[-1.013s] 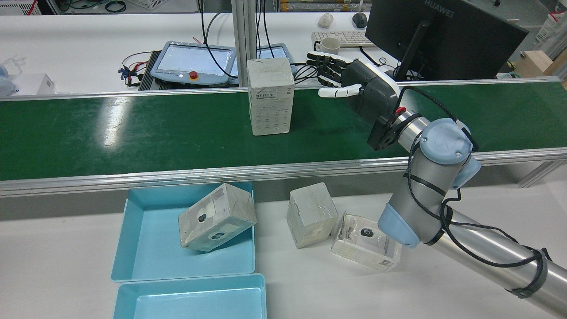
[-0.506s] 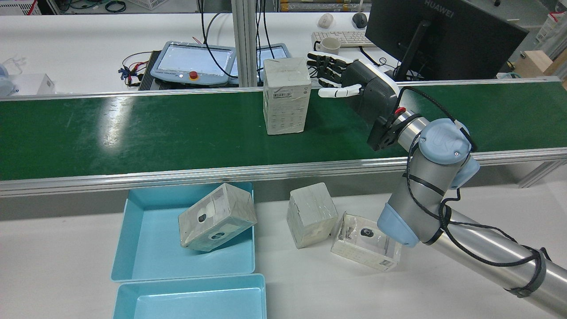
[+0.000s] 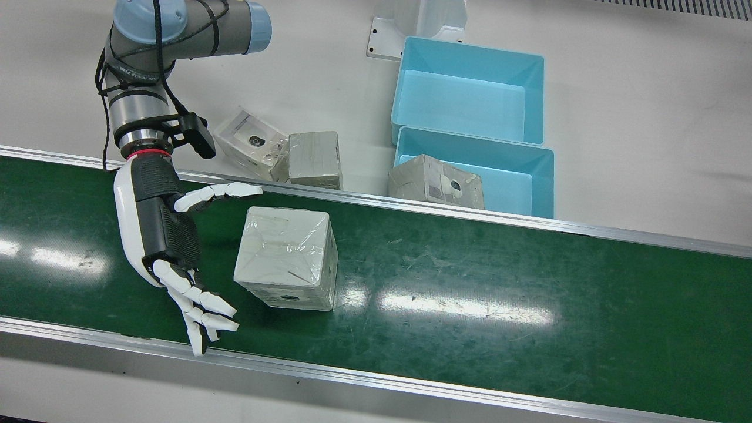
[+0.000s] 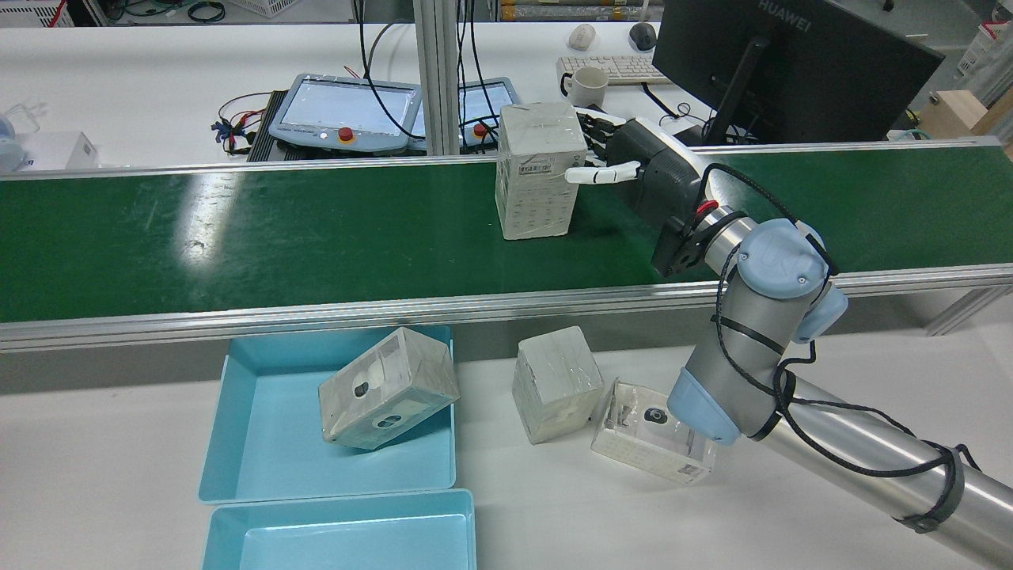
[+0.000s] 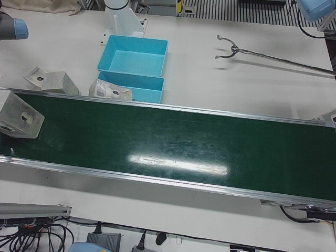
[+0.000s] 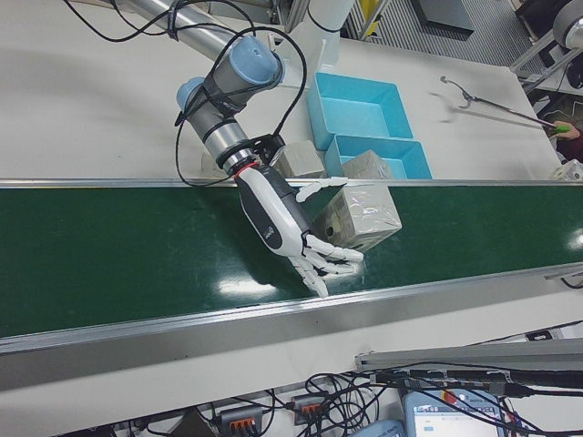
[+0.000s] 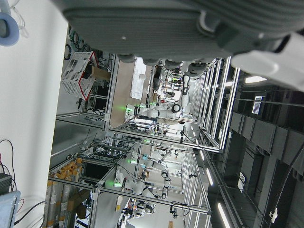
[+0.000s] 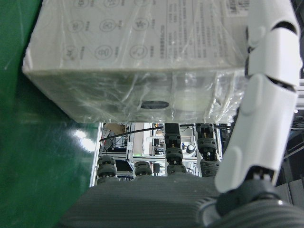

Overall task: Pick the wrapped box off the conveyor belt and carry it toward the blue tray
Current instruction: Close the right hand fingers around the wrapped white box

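Observation:
The wrapped box (image 3: pixel 288 255) stands on the green conveyor belt (image 3: pixel 499 282), a pale carton under clear film; it also shows as the box (image 4: pixel 538 170) in the rear view. My right hand (image 3: pixel 170 235) is open just beside it, palm toward the box. Its thumb (image 3: pixel 229 191) reaches along the robot-side face and the fingers (image 3: pixel 202 311) spread by the far side, with a gap showing. In the right hand view the box (image 8: pixel 137 57) fills the top. The blue tray (image 3: pixel 511 188) lies beyond the belt. Of my left hand (image 7: pixel 166 23) the grey palm, fingertips and white thumb show.
A second blue tray (image 3: pixel 470 100) sits behind the first, which holds a tilted wrapped box (image 3: pixel 437 182). Two more boxes (image 3: pixel 314 158) (image 3: pixel 249 141) lie on the white table by my right arm. A metal hook rod (image 5: pixel 262 52) lies far off.
The box has ridden the belt rightward in the rear view, up to my right hand. The hand has sunk slightly, and the thumb now overlaps the box's front.

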Robot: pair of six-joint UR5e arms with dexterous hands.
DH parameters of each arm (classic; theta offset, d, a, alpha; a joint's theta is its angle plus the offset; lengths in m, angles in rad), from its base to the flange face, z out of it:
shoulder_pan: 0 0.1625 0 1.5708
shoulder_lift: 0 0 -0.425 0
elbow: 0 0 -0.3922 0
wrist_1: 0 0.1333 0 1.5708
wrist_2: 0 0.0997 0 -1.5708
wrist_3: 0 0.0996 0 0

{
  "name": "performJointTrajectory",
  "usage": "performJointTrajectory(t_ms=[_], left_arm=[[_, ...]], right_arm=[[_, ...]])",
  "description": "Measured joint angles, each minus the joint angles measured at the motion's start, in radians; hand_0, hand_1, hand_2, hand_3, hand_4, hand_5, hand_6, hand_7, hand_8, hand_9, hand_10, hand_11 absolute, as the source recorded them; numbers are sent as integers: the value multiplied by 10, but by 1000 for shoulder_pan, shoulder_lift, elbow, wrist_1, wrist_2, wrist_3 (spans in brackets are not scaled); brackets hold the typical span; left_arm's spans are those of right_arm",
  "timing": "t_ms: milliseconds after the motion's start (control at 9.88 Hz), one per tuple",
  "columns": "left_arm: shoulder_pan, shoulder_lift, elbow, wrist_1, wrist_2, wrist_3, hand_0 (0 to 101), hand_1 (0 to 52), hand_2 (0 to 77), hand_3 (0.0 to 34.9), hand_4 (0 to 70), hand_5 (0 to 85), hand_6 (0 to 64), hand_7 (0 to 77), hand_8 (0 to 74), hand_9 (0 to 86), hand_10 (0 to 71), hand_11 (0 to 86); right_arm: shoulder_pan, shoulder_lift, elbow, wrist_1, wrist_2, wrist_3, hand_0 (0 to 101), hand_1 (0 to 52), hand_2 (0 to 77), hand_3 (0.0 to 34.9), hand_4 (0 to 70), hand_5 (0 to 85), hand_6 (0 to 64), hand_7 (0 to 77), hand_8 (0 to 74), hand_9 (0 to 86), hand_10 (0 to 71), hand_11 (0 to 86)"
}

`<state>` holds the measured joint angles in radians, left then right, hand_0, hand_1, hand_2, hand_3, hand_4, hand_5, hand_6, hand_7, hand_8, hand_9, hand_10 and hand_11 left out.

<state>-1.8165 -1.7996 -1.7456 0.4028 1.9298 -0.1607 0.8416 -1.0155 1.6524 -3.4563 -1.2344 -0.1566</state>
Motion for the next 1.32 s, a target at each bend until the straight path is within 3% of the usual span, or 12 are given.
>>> performJointTrajectory(t_ms=[203, 405, 506, 608, 810, 911, 1013, 1114, 1215, 1316], left_arm=[[0, 0, 0, 0, 0, 0, 0, 0, 5, 0, 0, 5, 0, 5, 5, 5, 0, 0], [0, 0, 0, 0, 0, 0, 0, 0, 5, 0, 0, 5, 0, 5, 5, 0, 5, 0], [0, 0, 0, 0, 0, 0, 0, 0, 5, 0, 0, 5, 0, 5, 5, 0, 5, 0], [0, 0, 0, 0, 0, 0, 0, 0, 5, 0, 0, 5, 0, 5, 0, 5, 5, 0], [0, 0, 0, 0, 0, 0, 0, 0, 5, 0, 0, 5, 0, 5, 5, 0, 5, 0], [0, 0, 0, 0, 0, 0, 0, 0, 11, 0, 0, 5, 0, 5, 5, 5, 0, 0], [0, 0, 0, 0, 0, 0, 0, 0, 5, 0, 0, 5, 0, 5, 5, 0, 0, 0], [0, 0, 0, 0, 0, 0, 0, 0, 11, 0, 0, 5, 0, 5, 5, 0, 0, 0], [0, 0, 0, 0, 0, 0, 0, 0, 11, 0, 0, 5, 0, 5, 5, 0, 0, 0], [0, 0, 0, 0, 0, 0, 0, 0, 11, 0, 0, 5, 0, 5, 5, 0, 5, 0]], right_arm=[[-9, 1, -3, 0, 12, 0, 433, 93, 164, 156, 300, 93, 49, 218, 0, 44, 54, 76], [-21, 5, -3, 0, 22, 0, 432, 87, 169, 100, 300, 93, 49, 218, 0, 44, 54, 76], [-27, 8, -3, 0, 24, 0, 427, 76, 185, 57, 295, 256, 131, 289, 55, 104, 93, 147], [-32, 12, -4, 1, 26, -1, 403, 22, 213, 9, 295, 295, 191, 355, 153, 164, 153, 229], [-40, 16, -12, 5, 31, 0, 403, 22, 213, 9, 295, 295, 191, 355, 153, 164, 153, 229], [-42, 19, -13, 6, 38, 2, 380, 16, 196, 3, 289, 349, 245, 376, 333, 333, 224, 322], [-43, 22, -7, 10, 43, 4, 377, 33, 175, 5, 267, 431, 284, 398, 360, 398, 224, 322], [-43, 25, 10, 19, 46, 6, 377, 27, 196, 0, 229, 518, 322, 425, 300, 480, 196, 284], [-43, 29, 38, 26, 54, 4, 396, 16, 196, 0, 218, 622, 333, 562, 224, 349, 153, 218], [-49, 35, 73, 30, 71, 2, 411, 11, 196, 0, 218, 654, 333, 578, 224, 349, 153, 218]])
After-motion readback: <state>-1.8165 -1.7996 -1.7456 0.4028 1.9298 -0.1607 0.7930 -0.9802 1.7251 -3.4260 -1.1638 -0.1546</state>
